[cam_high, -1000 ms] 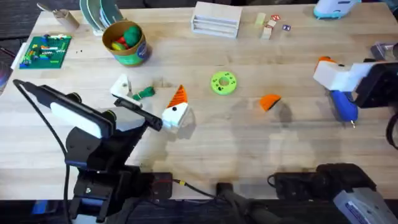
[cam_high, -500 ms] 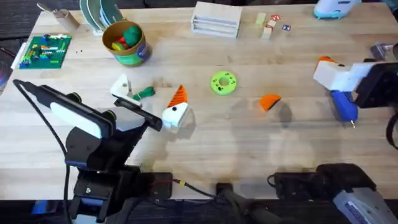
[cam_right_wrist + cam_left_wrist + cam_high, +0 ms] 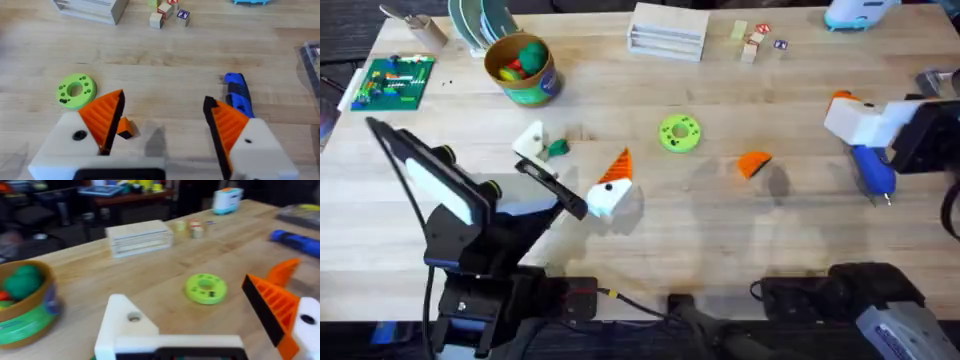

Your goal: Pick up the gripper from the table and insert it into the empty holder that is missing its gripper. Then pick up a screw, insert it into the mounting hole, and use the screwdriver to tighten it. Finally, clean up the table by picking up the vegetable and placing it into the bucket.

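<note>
Now | your left hand [image 3: 575, 170] gaped wide, one holder [image 3: 122, 327] bare | your right hand [image 3: 165, 125] wide | gripper [image 3: 753, 163] lay right of the green disc [image 3: 679, 133].

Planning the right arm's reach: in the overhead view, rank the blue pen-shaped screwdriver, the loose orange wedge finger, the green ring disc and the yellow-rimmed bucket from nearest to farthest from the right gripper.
From the right gripper:
1. Blue pen-shaped screwdriver, just beside it at the table's right.
2. Loose orange wedge finger, mid-table.
3. Green ring disc, farther toward the centre.
4. Yellow-rimmed bucket, far-left corner.
</note>
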